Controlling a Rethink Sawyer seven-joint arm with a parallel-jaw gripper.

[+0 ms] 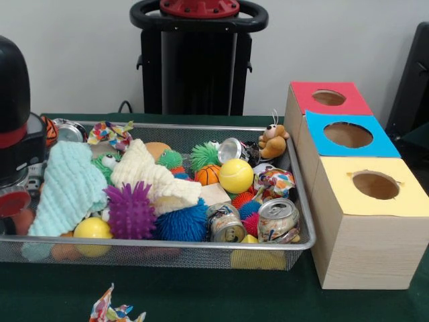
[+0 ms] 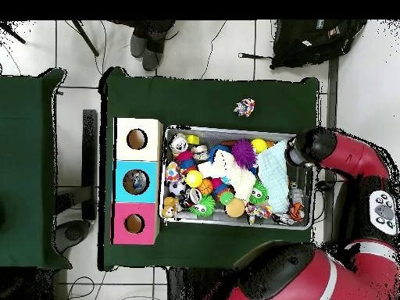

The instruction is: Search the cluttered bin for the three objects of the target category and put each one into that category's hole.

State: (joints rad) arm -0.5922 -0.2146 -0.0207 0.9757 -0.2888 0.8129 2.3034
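Observation:
A wire mesh bin holds a heap of toys, cloths and cans. Crushed drink cans lie at the front right, front middle and back. A yellow ball, a small basketball and purple and blue spiky balls sit among them. Mint and cream cloths cover the left half. My arm's black and red end hangs over the bin's left edge; in the overhead view the gripper is above the bin's right rim, its state hidden.
Three wooden boxes with round holes stand beside the bin: red, blue, yellow. A teddy bear sits in the bin's back right corner. A colourful wrapper lies on the green table. A person's feet show at the top.

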